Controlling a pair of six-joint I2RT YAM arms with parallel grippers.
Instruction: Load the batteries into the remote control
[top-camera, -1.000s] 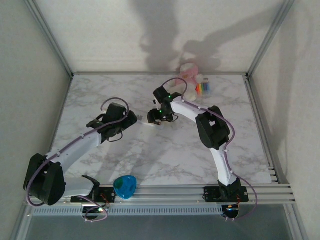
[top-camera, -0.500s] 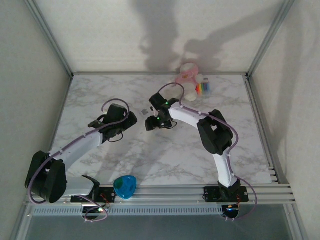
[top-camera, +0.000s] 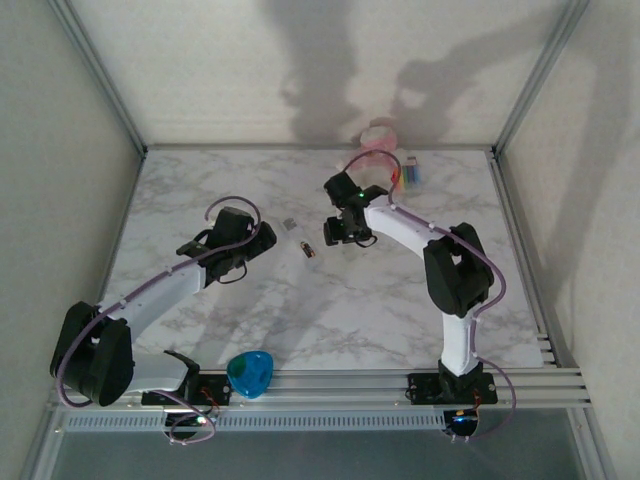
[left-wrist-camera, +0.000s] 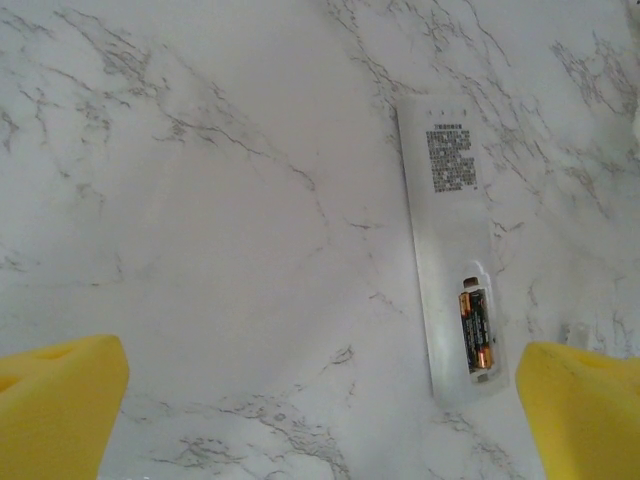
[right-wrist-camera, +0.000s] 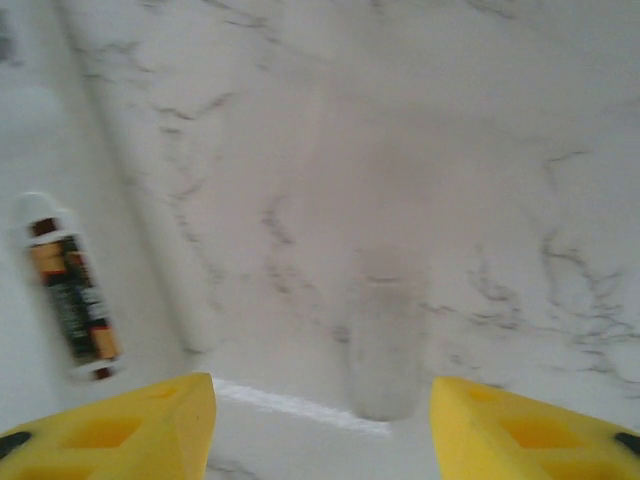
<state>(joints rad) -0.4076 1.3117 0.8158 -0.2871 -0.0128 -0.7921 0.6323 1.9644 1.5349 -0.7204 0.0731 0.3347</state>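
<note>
Reading both arms as empty-handed: left pincer (left-wrist-camera: 320, 415) has its yellow fingers (left-wrist-camera: 55, 395) spread out to the frame corners, with bare marble and the remote's near end in the gap. Right pincer (right-wrist-camera: 320, 430) also stands with a clear gap between its yellow fingertips (right-wrist-camera: 120, 425) and grips nothing. On the white marble-pattern bench (left-wrist-camera: 200, 200) the slim white-grey rectangular remote control (left-wrist-camera: 450, 250) lies flat, back side up, with a printed label block near its far end and the battery bay uncovered at the near end. Two dark batteries with orange ends sit side by side in the bay, lined up with the remote's length. From the left wrist the remote is right of centre, near the right-hand finger but apart from it. From the right wrist the same remote end and batteries are at the left edge, and a pale blurred oblong (right-wrist-camera: 385, 335) lies on the bench ahead of the gap, too soft to identify. Overhead, the remote sits mid-bench between the two pincers, and the small grey patch at its far end is its label block. Pink plush toy (top-camera: 378, 135) and small rainbow-striped item (top-camera: 405, 176) are at the far edge, and a blue teardrop-shaped object (top-camera: 250, 373) is by the left arm's base.
</note>
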